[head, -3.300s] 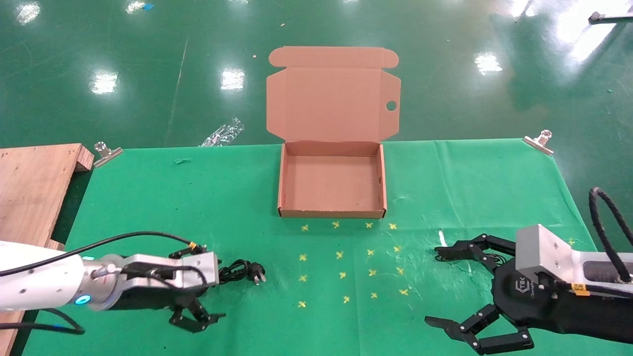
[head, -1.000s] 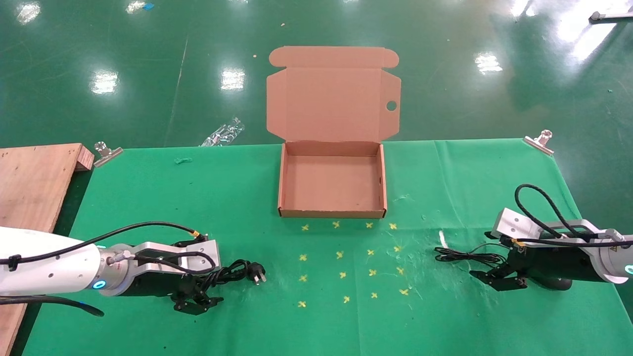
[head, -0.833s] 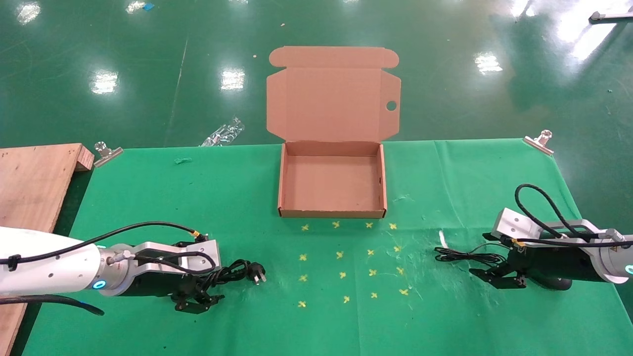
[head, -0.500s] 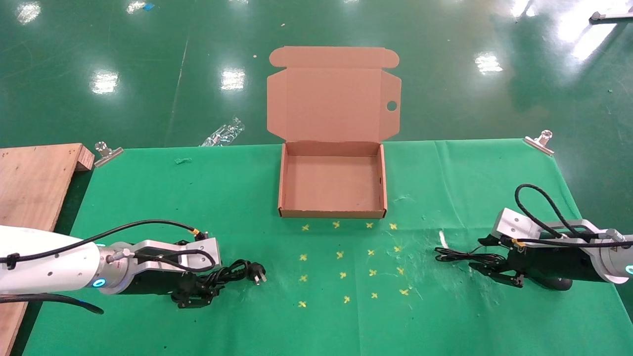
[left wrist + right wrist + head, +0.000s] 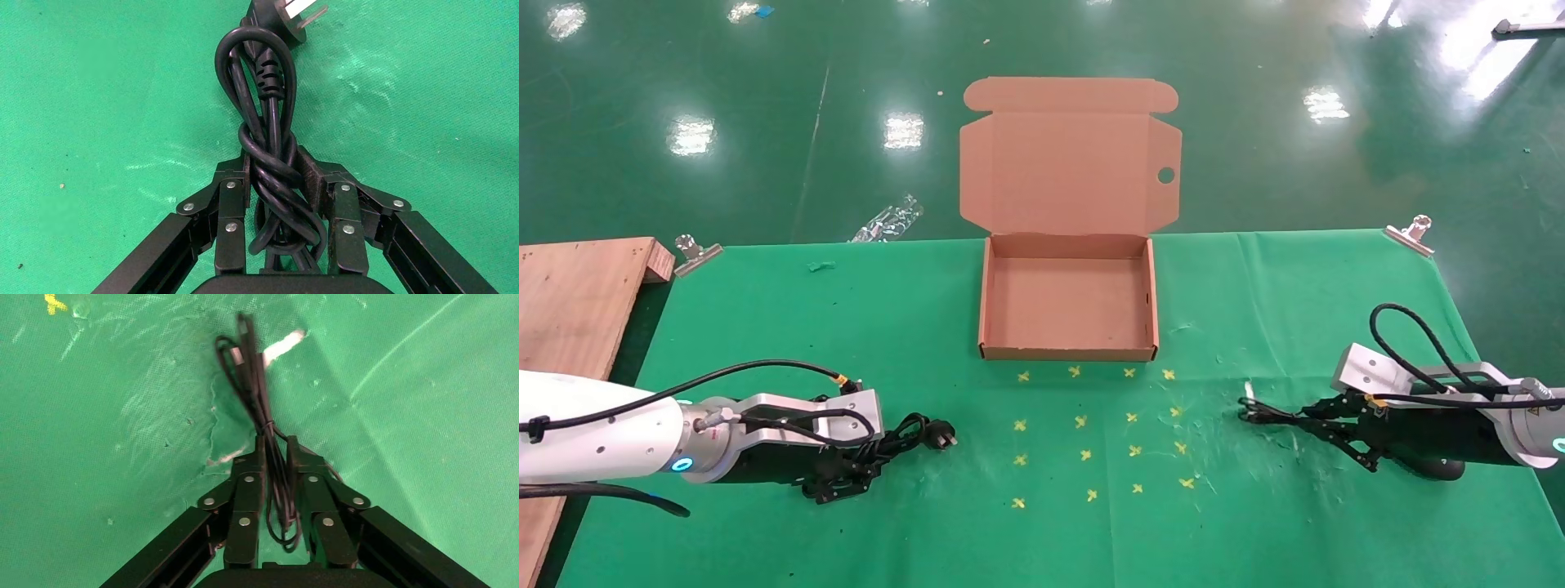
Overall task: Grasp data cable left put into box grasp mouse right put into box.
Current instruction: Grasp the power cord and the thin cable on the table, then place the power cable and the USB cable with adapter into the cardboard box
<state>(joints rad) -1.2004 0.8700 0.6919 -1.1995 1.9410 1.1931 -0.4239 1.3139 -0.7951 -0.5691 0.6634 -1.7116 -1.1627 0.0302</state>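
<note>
**Both grippers closed on cords; box empty**

Near the bench's front-left corner, the left gripper [image 5: 276, 184] fingers are clamped on the data cable [image 5: 269, 153]. Near the right edge, the right gripper [image 5: 274, 462] fingers are pinched on a thin wire [image 5: 251, 386], apparently the mouse's. The box [image 5: 1066, 353] is seen open at the far edge.

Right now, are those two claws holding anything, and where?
Left gripper clamps the data cable at its twisted middle. Right gripper pinches the mouse's thin bundled wire; the mouse itself is partly visible beneath the gripper.
</note>
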